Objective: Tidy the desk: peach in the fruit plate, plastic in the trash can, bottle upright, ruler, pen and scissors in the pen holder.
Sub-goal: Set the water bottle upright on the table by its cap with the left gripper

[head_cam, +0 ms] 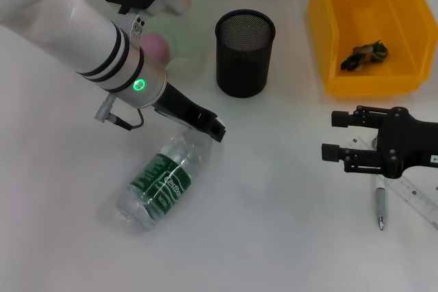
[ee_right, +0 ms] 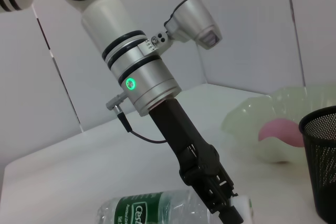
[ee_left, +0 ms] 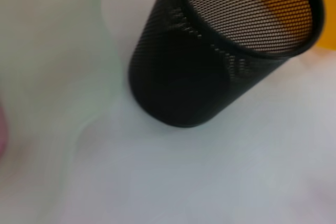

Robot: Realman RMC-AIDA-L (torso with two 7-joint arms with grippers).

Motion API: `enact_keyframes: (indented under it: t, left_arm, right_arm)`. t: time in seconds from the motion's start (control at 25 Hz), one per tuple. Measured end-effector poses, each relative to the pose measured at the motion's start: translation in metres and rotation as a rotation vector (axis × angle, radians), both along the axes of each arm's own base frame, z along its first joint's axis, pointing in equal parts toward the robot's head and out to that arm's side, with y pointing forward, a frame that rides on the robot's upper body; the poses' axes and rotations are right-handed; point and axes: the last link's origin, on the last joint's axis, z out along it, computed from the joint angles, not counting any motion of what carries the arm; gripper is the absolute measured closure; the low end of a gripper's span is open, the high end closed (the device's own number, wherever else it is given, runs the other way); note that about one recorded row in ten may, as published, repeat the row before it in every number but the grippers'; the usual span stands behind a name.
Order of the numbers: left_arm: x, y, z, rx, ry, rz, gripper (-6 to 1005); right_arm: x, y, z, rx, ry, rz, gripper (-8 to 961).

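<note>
Head view: your left claw sits at the neck end of the bottle, which lies flat on the desk, placed to stand it up; grip cannot be told. Right claw hangs spread above pen, ruler beside it

The white table carries a lying bottle, mesh holder, yellow bin, pen and ruler.

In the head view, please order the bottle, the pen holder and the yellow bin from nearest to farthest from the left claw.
1. Bottle: lying on its side, its neck right at the left claw.
2. Pen holder: upright, behind the claw.
3. Yellow bin: far corner on the robot's right.
</note>
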Motion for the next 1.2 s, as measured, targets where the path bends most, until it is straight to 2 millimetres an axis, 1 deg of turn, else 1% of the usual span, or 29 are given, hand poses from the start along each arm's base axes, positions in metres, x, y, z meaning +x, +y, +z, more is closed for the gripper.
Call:
enact_keyframes:
  t: [0.08,0.2,0.28,0.32,0.36,0.4,0.48,0.52,0.56,0.64,0.68,0.72,0.76,0.84,0.92,0.96,1.04,1.12,1.2]
  left_arm:
    - [0.001,-0.002,0.000,-0.009,-0.017,-0.020,564]
    - [0.003,-0.005,0.002,-0.025,-0.042,-0.052,564]
    - [0.009,-0.014,0.015,-0.036,-0.160,-0.130,564]
    - [0.009,-0.014,0.015,-0.036,-0.160,-0.130,564]
    - [0.010,-0.016,0.020,-0.029,-0.203,-0.153,564]
    - [0.006,-0.020,0.039,0.010,-0.319,-0.213,564]
    - [0.000,-0.022,0.051,0.032,-0.387,-0.243,564]
    - [0.000,-0.022,0.051,0.032,-0.387,-0.243,564]
    - [-0.010,-0.025,0.063,0.055,-0.460,-0.261,564]
    - [-0.030,-0.032,0.080,0.117,-0.584,-0.293,564]
    - [-0.034,-0.033,0.083,0.133,-0.613,-0.297,564]
    - [-0.034,-0.033,0.083,0.133,-0.613,-0.297,564]
    - [-0.048,-0.041,0.092,0.191,-0.698,-0.339,565]
    - [-0.061,-0.047,0.099,0.251,-0.744,-0.380,565]
    - [-0.073,-0.054,0.104,0.327,-0.775,-0.443,565]
    - [-0.073,-0.054,0.104,0.327,-0.775,-0.443,565]
    - [-0.082,-0.060,0.104,0.411,-0.801,-0.515,565]
    - [-0.086,-0.065,0.100,0.505,-0.827,-0.595,565]
    - [-0.087,-0.066,0.099,0.533,-0.823,-0.629,565]
  right_arm:
    - [0.000,0.000,-0.001,-0.002,0.004,-0.003,275]
    - [0.000,-0.001,-0.001,0.001,0.012,-0.008,277]
    - [0.001,-0.001,-0.001,0.002,0.020,-0.013,279]
    - [0.001,-0.002,-0.002,-0.001,0.029,-0.017,280]
    - [0.001,-0.002,-0.002,-0.001,0.029,-0.017,281]
    - [0.000,-0.002,-0.003,-0.004,0.033,-0.020,281]
    - [0.000,-0.002,-0.006,-0.011,0.043,-0.025,283]
    - [0.000,-0.003,-0.009,-0.018,0.053,-0.032,284]
    - [0.000,-0.003,-0.009,-0.018,0.053,-0.032,285]
    - [0.000,-0.004,-0.012,-0.026,0.064,-0.040,286]
    - [-0.001,-0.003,-0.013,-0.029,0.068,-0.043,287]
    - [-0.002,-0.003,-0.015,-0.031,0.079,-0.049,288]
    - [-0.002,-0.003,-0.015,-0.031,0.079,-0.049,289]
    - [-0.004,-0.002,-0.018,-0.033,0.100,-0.054,290]
    - [-0.007,-0.001,-0.020,-0.039,0.117,-0.055,292]
    - [-0.007,-0.001,-0.020,-0.039,0.117,-0.055,293]
    - [-0.009,0.000,-0.021,-0.039,0.128,-0.056,295]
    - [-0.011,0.000,-0.023,-0.034,0.162,-0.066,296]
    - [-0.012,0.001,-0.023,-0.031,0.171,-0.069,298]
